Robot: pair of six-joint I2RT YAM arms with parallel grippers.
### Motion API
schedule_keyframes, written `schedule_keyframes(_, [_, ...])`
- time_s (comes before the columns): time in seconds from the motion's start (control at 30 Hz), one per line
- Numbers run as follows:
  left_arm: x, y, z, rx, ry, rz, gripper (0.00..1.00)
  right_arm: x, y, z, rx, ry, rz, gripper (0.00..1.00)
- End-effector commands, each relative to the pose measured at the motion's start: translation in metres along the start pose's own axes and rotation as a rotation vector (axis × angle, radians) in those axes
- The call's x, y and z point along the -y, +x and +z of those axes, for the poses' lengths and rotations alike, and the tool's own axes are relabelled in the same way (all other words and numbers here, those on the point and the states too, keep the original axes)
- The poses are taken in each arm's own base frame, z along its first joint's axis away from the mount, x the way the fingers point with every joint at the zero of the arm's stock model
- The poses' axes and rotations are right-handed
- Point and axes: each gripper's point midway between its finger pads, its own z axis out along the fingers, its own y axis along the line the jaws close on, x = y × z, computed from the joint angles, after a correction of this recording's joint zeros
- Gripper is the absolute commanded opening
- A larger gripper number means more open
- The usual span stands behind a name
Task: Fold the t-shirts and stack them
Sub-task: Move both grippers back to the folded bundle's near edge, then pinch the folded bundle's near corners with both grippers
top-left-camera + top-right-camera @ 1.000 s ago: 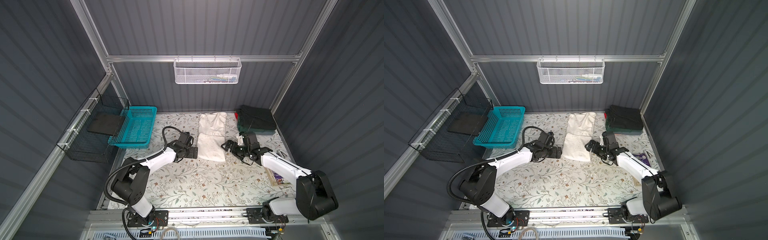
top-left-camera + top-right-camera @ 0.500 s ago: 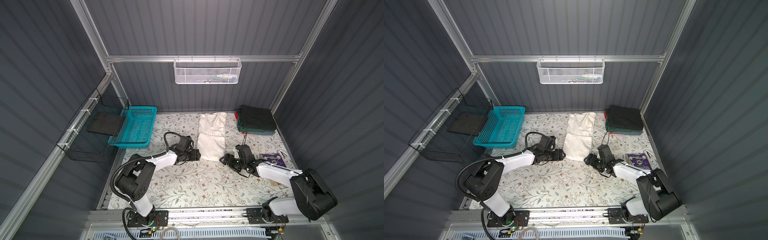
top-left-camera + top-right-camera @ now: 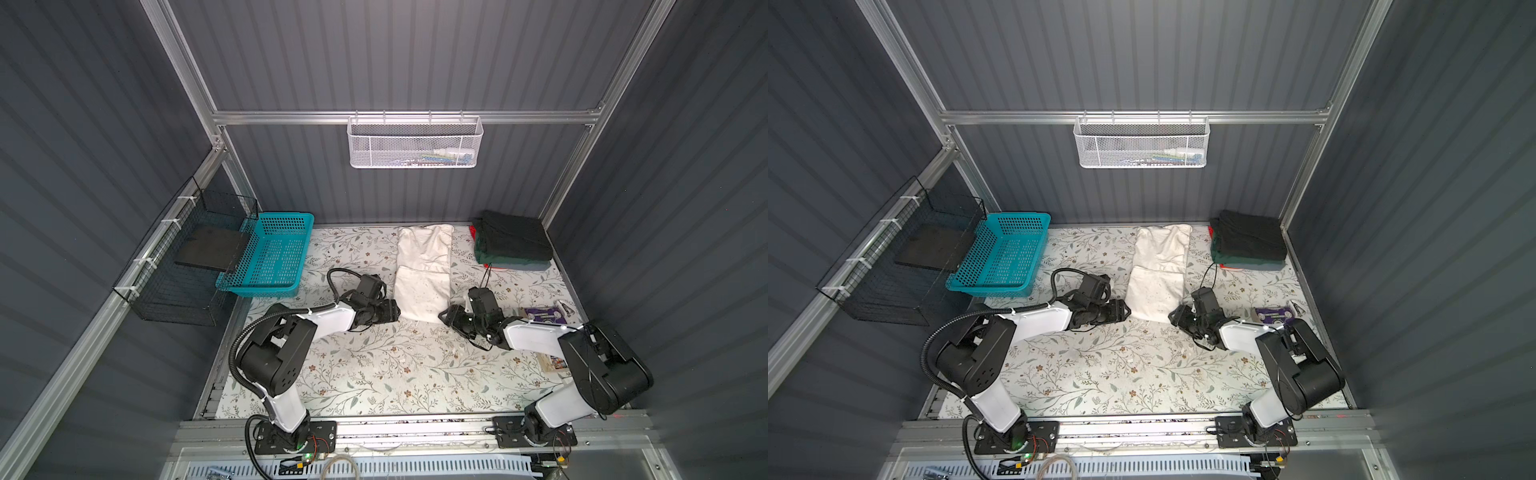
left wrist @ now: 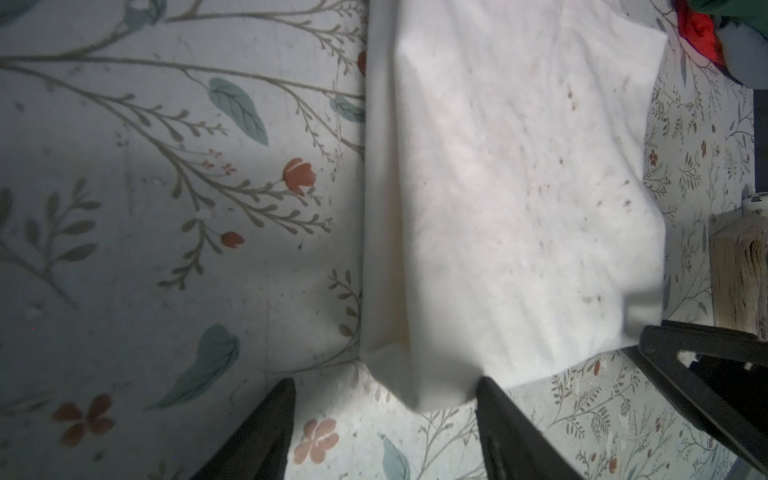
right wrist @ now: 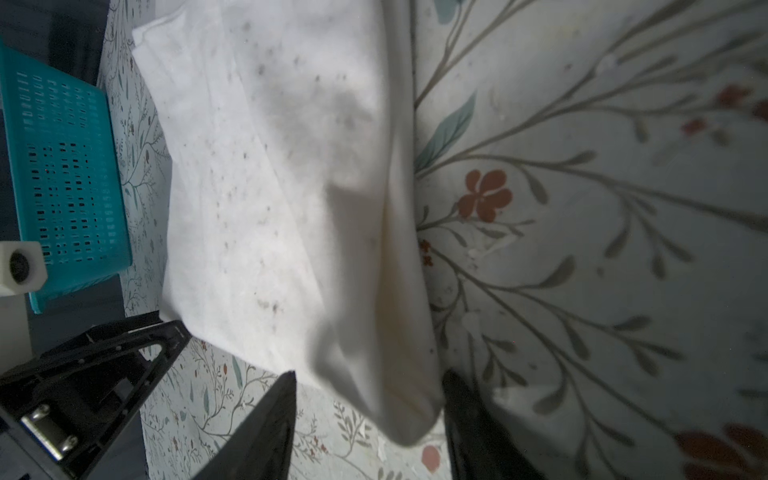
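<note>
The off-white t-shirt lies folded lengthwise at the centre of a top view, with the stack of folded shirts at its upper right. The left gripper and right gripper each straddle 1 near corner, jaws apart and, as far as the blur shows, not yet pinching. The step in hand looks like grasping for the crosswise fold. Next, both must close on every layer and lift together.

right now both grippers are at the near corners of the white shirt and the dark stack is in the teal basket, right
No: the dark stack lies on the cover at back right, not in the basket, as both top views show. The left gripper and right gripper are at the shirt's near corners.
</note>
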Motion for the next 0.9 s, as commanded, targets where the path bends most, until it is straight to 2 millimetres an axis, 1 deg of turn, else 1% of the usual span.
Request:
schedule_keyframes(0.0, [-0.010,0.010,0.009,-0.049,-0.020,-0.043,0.68,0.016,0.010,0.008,-0.034,0.055,0.031,0.53])
schedule_keyframes(0.2, [-0.016,0.015,0.014,-0.066,-0.036,-0.064,0.65,0.017,0.010,0.012,-0.037,0.054,0.041,0.47])
schedule_keyframes(0.27, [-0.018,0.018,0.016,-0.082,-0.045,-0.071,0.61,0.018,0.011,0.012,-0.036,0.056,0.042,0.46])
schedule_keyframes(0.43, [-0.020,0.026,0.023,-0.115,-0.036,-0.086,0.57,0.017,0.011,0.013,-0.039,0.056,0.042,0.43])
schedule_keyframes(0.5, [-0.022,0.030,0.025,-0.124,-0.041,-0.082,0.28,0.016,0.010,0.014,-0.038,0.052,0.043,0.41])
schedule_keyframes(0.53, [-0.023,0.030,0.025,-0.126,-0.045,-0.081,0.17,0.016,0.010,0.014,-0.038,0.051,0.042,0.40])
schedule_keyframes(0.57, [-0.025,0.032,0.025,-0.129,-0.052,-0.082,0.16,0.016,0.010,0.015,-0.041,0.051,0.043,0.40])
schedule_keyframes(0.6, [-0.028,0.034,0.025,-0.133,-0.061,-0.083,0.17,0.016,0.011,0.015,-0.042,0.050,0.042,0.40])
schedule_keyframes(0.67, [-0.030,0.036,0.026,-0.137,-0.073,-0.085,0.22,0.015,0.010,0.016,-0.044,0.044,0.040,0.39])
schedule_keyframes(0.87, [-0.035,0.038,0.027,-0.139,-0.089,-0.093,0.21,0.014,0.011,0.018,-0.050,0.039,0.041,0.34])
